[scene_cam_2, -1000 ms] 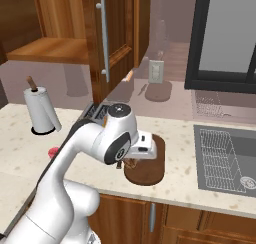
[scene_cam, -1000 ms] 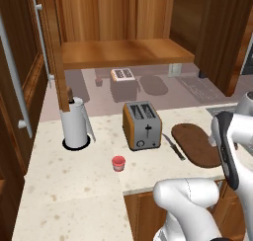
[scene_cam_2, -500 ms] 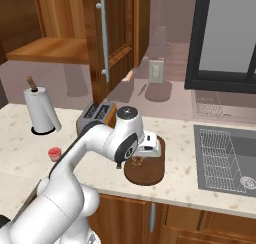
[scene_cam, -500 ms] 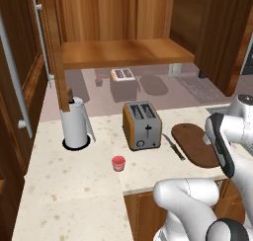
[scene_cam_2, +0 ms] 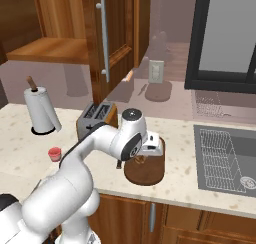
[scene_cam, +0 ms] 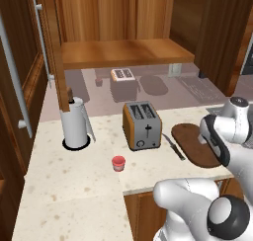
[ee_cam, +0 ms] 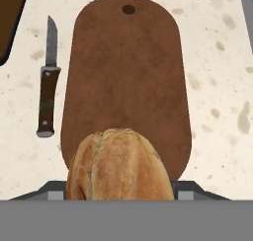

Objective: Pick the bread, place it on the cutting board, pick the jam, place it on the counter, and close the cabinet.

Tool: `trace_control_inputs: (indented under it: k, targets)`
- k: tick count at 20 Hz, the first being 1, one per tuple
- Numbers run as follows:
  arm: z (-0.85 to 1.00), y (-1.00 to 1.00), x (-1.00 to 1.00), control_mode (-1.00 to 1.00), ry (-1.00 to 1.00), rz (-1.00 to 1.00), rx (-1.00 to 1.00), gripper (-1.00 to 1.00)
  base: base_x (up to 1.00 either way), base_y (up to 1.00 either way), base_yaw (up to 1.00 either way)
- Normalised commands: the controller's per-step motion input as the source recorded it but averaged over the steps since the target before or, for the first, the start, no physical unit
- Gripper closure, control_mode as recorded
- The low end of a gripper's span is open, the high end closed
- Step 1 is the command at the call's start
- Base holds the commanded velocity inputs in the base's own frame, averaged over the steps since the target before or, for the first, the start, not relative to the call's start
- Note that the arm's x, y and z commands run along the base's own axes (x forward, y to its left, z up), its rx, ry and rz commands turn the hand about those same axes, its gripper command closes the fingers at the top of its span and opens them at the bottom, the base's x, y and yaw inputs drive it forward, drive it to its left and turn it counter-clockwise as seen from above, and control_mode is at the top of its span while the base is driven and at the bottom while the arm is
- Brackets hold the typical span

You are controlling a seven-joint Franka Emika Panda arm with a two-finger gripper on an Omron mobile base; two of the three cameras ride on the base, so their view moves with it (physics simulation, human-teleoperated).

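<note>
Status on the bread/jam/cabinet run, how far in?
Done: jam already stands on the counter. In hand: the bread is at the gripper, over the cutting board, not yet set down. Left: release the bread, then close the cabinet, whose door is open.

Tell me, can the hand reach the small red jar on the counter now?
Probably not yet: the hand holds the golden-brown bread loaf over the dark oval wooden board. The small red jar stands unblocked in front of the toaster.
</note>
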Motion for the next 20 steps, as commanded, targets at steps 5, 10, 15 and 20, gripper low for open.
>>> trace_control_inputs:
  k: [5,10,15,20]
  targets:
    - [-0.25,-0.02,0.38,-1.00,0.00,0.00,0.00,1.00,0.00,0.00,0.00]
    - [-0.20,-0.04,0.34,-1.00,0.00,0.00,0.00,1.00,0.00,0.00,0.00]
    - [-0.20,-0.06,0.32,-1.00,0.01,0.00,0.00,1.00,0.00,0.00,0.00]
    - [-0.10,-0.07,0.18,-1.00,0.04,0.00,0.00,1.00,0.00,0.00,0.00]
